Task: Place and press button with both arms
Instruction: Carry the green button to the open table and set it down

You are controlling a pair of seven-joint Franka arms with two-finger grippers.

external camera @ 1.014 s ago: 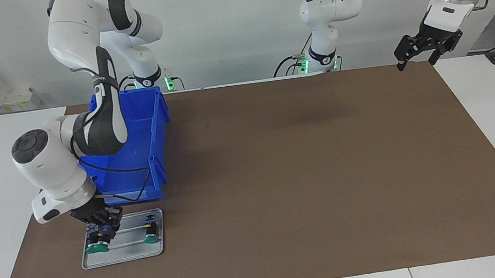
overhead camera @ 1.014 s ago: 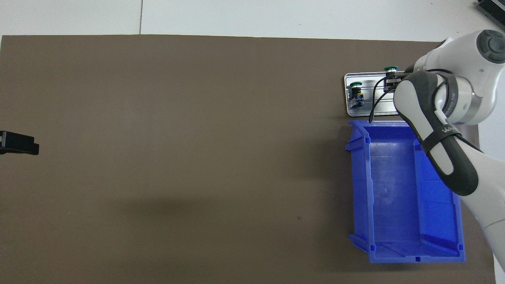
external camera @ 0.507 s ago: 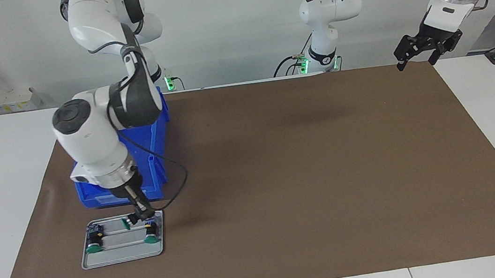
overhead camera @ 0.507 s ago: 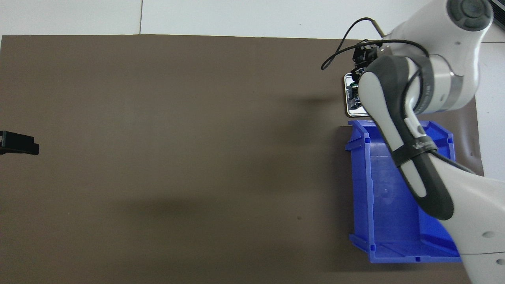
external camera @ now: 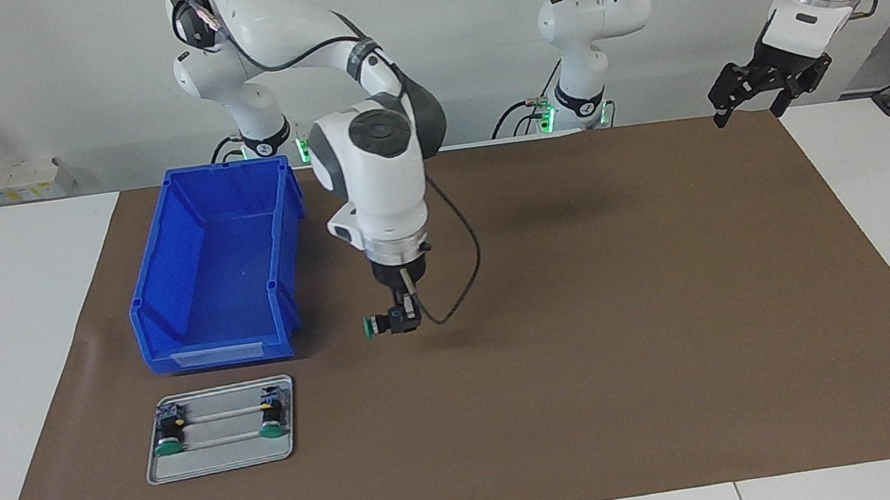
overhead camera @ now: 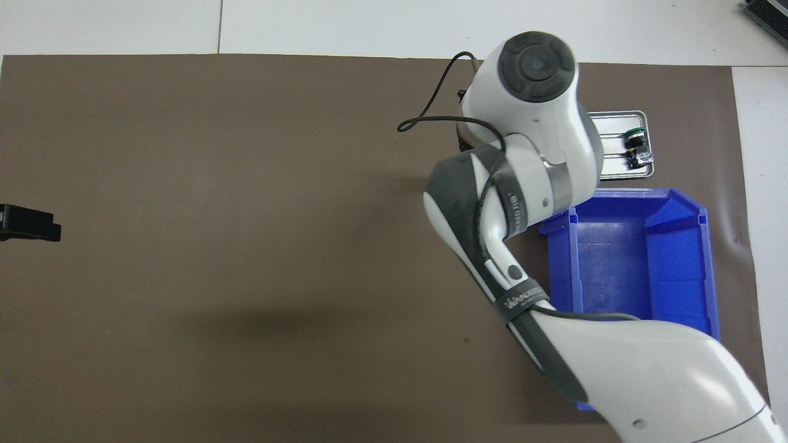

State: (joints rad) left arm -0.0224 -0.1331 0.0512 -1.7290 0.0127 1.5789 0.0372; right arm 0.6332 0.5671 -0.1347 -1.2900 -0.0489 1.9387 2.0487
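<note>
While it hangs sideways in the air, its green cap turned toward the right arm's end of the table, the button (external camera: 380, 323) is pinched in the right claw (external camera: 402, 316), whose fingers are pressed together on its short black body; claw and button are up over the bare brown mat (external camera: 588, 309), beside the open front corner of the blue bin (external camera: 213, 266), and the bin lies toward the right arm's end of the table from the claw; in the overhead view the right arm's wrist covers most of the claw and the button. The silver tray (external camera: 220, 460) lies on the mat toward that same end from the claw and farther from the robots than the bin, just in front of its low open end; two more green-capped buttons rest on their sides on the tray, one (external camera: 169, 434) at the end away from the claw, the other (external camera: 269, 419) at the end toward it. The left claw (external camera: 765, 87) waits with fingers spread, raised over the middle of the mat's edge at the left arm's end of the table, well apart from the right claw.
</note>
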